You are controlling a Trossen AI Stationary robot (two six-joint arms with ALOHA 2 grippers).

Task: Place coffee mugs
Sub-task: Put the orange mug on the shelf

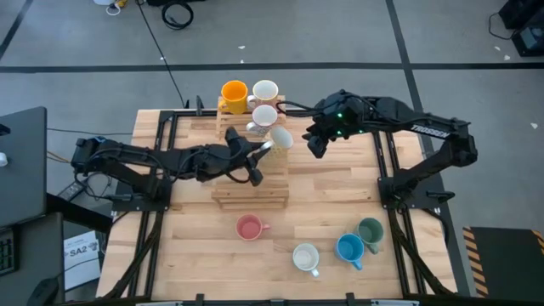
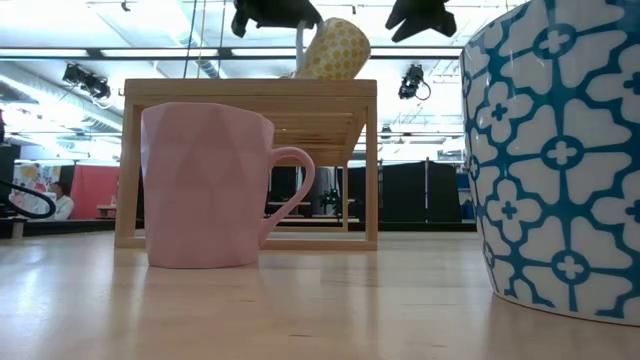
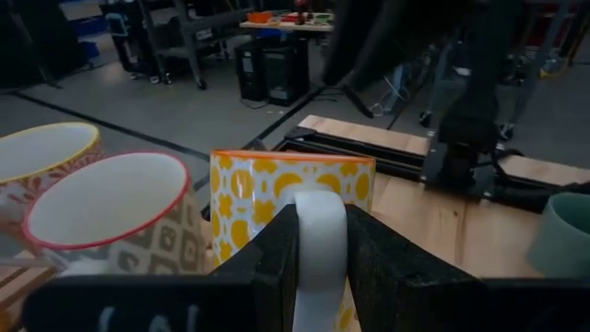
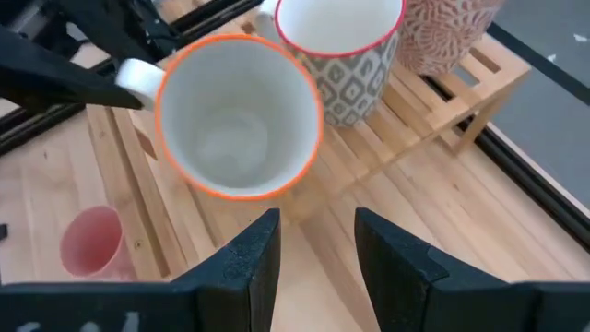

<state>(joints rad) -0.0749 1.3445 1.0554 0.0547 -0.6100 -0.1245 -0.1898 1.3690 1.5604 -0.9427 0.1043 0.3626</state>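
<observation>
My left gripper (image 1: 260, 154) is shut on the white handle of a yellow-patterned, orange-rimmed mug (image 1: 279, 138), held tilted over the top of the wooden rack (image 1: 251, 174). My right gripper (image 4: 318, 249) hangs open just right of that mug, past the rack's right edge, with nothing between its fingers. A grey-patterned red-rimmed mug (image 4: 346, 46), a red-patterned mug (image 4: 442, 32) and an orange mug (image 1: 234, 93) stand on their bases on the rack's far part. On the table near the front stand a pink mug (image 1: 249, 227), a white one (image 1: 306, 257), a blue one (image 1: 350, 248) and a green one (image 1: 371, 230). My left gripper pinches the mug's white handle (image 3: 320, 235) between its two fingers, coming nearly level from the table's left. The mug (image 2: 335, 48) sits tilted, mouth up and leaning right, its lower edge at the rack's top; whether it rests there I cannot tell.
The rack (image 2: 250, 90) is an open slatted frame in the table's middle. Black rails (image 1: 387, 161) run along the table's left and right sides. Bare tabletop lies between the rack and the front mugs.
</observation>
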